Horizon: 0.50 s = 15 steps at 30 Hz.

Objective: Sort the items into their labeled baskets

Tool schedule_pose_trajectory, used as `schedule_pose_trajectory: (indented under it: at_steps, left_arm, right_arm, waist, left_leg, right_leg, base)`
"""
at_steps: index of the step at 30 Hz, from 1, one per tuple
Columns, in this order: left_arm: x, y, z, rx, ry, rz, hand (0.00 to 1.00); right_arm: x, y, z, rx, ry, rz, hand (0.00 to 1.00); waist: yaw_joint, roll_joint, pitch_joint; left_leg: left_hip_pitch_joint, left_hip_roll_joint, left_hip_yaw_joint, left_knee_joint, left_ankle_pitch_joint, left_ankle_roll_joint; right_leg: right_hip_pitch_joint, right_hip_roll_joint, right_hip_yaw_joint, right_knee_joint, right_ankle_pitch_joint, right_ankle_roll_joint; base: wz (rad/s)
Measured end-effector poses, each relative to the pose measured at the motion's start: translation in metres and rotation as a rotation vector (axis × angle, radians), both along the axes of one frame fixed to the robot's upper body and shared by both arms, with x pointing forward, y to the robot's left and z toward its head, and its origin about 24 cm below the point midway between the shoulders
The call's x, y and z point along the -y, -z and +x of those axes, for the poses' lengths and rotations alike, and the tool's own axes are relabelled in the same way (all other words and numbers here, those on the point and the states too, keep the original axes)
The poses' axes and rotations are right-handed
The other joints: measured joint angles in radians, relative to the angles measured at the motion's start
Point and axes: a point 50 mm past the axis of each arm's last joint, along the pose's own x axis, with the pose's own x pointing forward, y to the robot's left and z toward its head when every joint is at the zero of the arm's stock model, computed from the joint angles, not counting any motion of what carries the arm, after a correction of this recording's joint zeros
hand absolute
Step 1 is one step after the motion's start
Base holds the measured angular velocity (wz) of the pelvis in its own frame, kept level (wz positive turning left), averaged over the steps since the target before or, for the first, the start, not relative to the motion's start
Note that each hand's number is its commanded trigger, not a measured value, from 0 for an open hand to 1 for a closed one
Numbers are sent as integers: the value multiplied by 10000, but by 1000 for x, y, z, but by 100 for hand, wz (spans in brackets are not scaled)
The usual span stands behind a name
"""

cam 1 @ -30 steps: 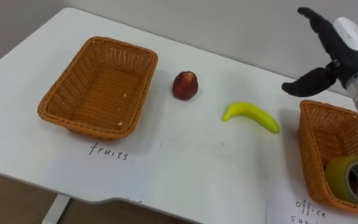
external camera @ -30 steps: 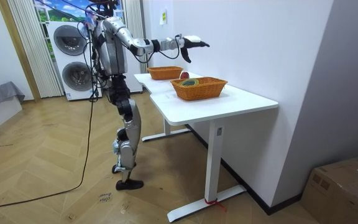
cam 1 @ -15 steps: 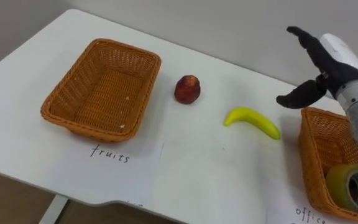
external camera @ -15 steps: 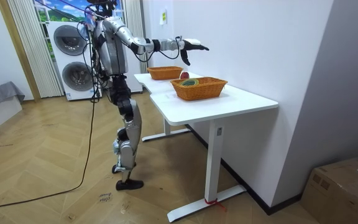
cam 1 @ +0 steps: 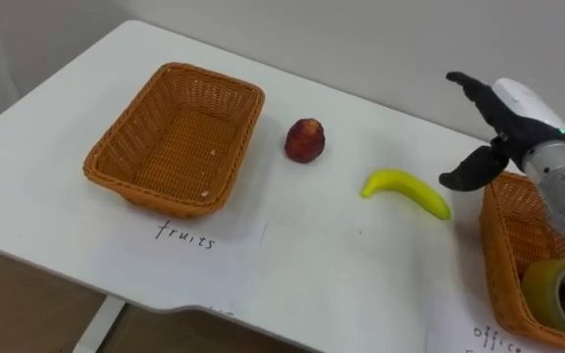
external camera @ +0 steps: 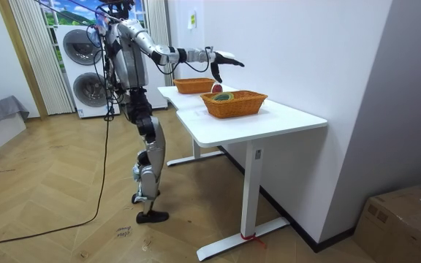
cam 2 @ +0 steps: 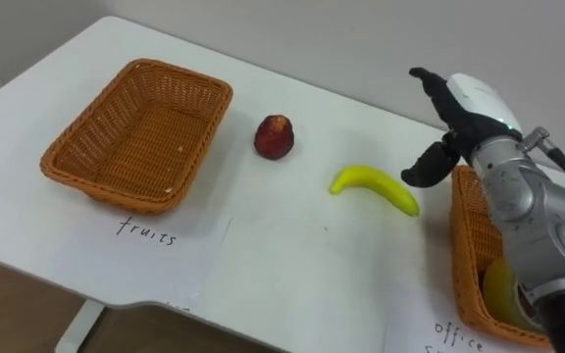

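A yellow banana (cam 1: 407,190) (cam 2: 374,189) lies on the white table (cam 1: 322,265), right of a red apple (cam 1: 305,140) (cam 2: 274,136). The fruit basket (cam 1: 179,138) (cam 2: 140,133) stands empty at the left, above a paper label. At the right edge the office basket (cam 1: 528,253) (cam 2: 474,257) holds a roll of tape (cam 1: 560,292). My right hand (cam 1: 493,127) (cam 2: 452,123) hovers open above the table, just right of the banana and at the office basket's far corner, holding nothing. In the room view I stand at the table's side with the right hand (external camera: 225,60) stretched over it.
Paper labels lie in front of each basket, one under the fruit basket (cam 1: 184,236) and one by the office basket (cam 1: 498,336). The table's near edge runs along the bottom left. A wall (cam 1: 381,39) rises behind the table.
My right hand has come down and a little to the left, closer to the banana. The whole eye view has shifted slightly; the fruit and baskets lie where they were.
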Motion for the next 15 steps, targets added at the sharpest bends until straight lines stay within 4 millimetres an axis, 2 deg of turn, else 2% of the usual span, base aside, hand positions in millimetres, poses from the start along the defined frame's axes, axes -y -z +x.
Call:
schedule_pose_trajectory:
  at_steps: [6,9,15]
  left_arm:
    - [0,2,-4,-205,-26,-154,0]
    - [0,2,-4,-231,-14,-162,0]
    - [-1,1,4,-90,57,-105,0]
  right_arm:
    - [-6,6,-1,-246,-247,-133,0]
    - [-6,7,-1,-301,-280,-200,0]
    - [-8,29,-4,-1176,-274,-468,0]
  waist:
    - [-26,-10,-6]
    - [88,-1,1]
    - [233,1,0]
  left_leg:
    - [-147,-4,-105,104,-1,0]
    - [-180,5,-119,129,-2,-2]
    - [-441,-3,-220,254,-6,-5]
  right_leg:
    - [-50,-2,-114,-6,0,0]
    - [-68,5,-125,-6,1,-1]
    - [-190,1,-198,6,17,-25]
  base:
    - [5]
    - [1]
    - [5]
